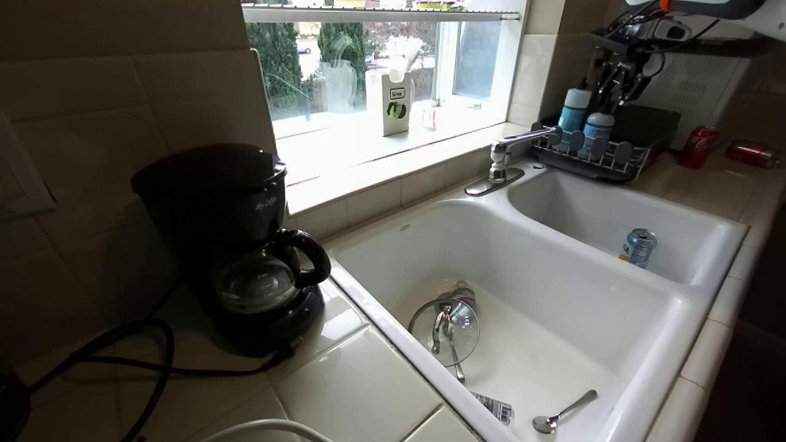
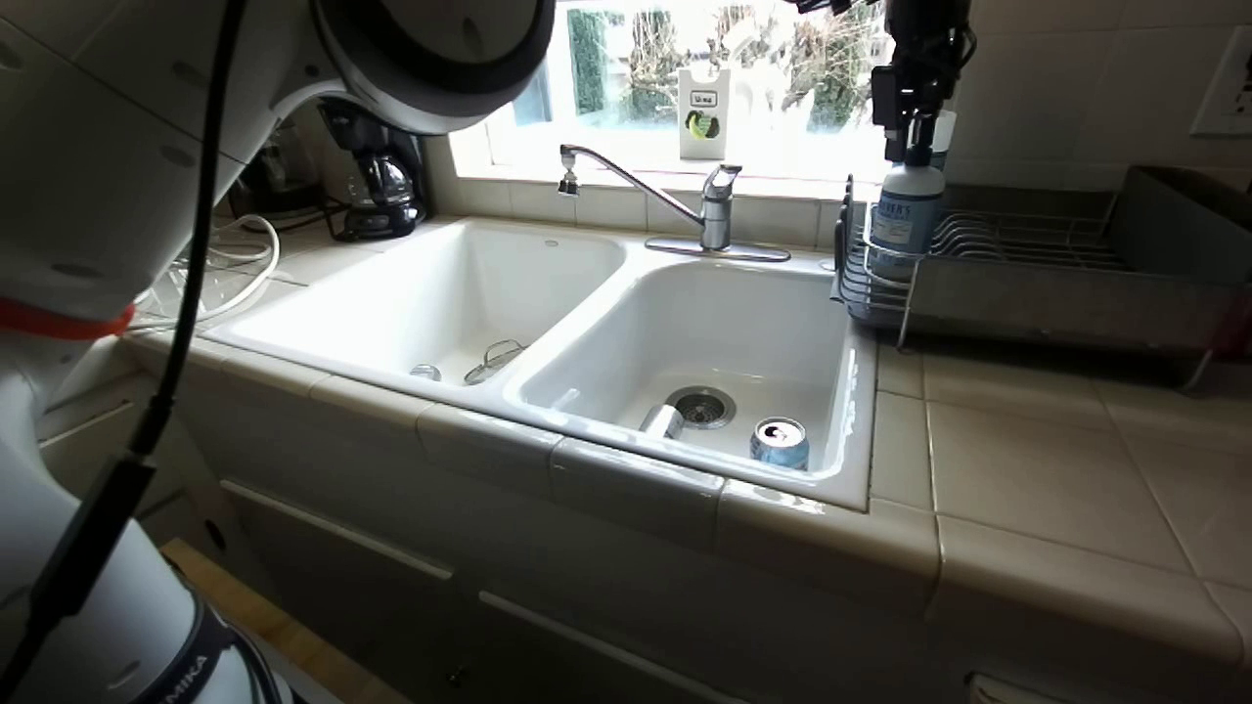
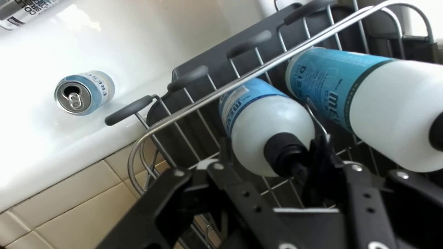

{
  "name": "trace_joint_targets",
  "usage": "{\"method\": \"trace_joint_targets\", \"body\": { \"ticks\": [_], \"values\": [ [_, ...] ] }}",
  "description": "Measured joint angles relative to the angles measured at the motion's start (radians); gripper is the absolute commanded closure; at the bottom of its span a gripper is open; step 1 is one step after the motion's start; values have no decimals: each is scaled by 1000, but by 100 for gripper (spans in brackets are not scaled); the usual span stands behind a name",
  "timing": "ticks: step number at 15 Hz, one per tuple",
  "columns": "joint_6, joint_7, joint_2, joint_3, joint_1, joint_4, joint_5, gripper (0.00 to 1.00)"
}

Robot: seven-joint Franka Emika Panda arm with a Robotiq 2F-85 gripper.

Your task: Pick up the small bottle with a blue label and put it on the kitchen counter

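The small bottle with a blue label stands in the dish rack's front wire holder, in both exterior views (image 1: pixel 597 136) (image 2: pixel 905 220) and in the wrist view (image 3: pixel 249 97). It has a whitish shoulder and a black pump neck. My gripper (image 3: pixel 274 144) is open, its fingers on either side of that neck; the right finger is very close to the pump, and I cannot tell if it touches. The gripper also shows above the bottle in both exterior views (image 1: pixel 614 98) (image 2: pixel 908 147). The kitchen counter (image 2: pixel 1037 469) is pale tile around the sink; it also shows in the wrist view (image 3: pixel 86 204).
A similar, larger-topped bottle (image 3: pixel 325 86) stands beside the small one. The dish rack (image 2: pixel 1056 303) has a wire rail and grey prongs. A bluish can (image 2: pixel 781 445) stands in the sink (image 2: pixel 675 293). The faucet (image 2: pixel 717 210) and red cans (image 1: pixel 699 147) are nearby.
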Motion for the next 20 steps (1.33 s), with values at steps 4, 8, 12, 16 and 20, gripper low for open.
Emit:
{"method": "trace_joint_targets", "body": {
  "ticks": [4, 8, 12, 16, 20],
  "values": [
    [5, -8, 1, 5, 0, 16, 0, 53],
    [8, -25, 4, 7, -1, 17, 0, 34],
    [44, -46, 21, 10, -4, 17, 0, 15],
    [77, -62, 39, 11, -8, 18, 0, 39],
    [78, -70, 45, 13, -12, 20, 0, 72]
  ]
}}
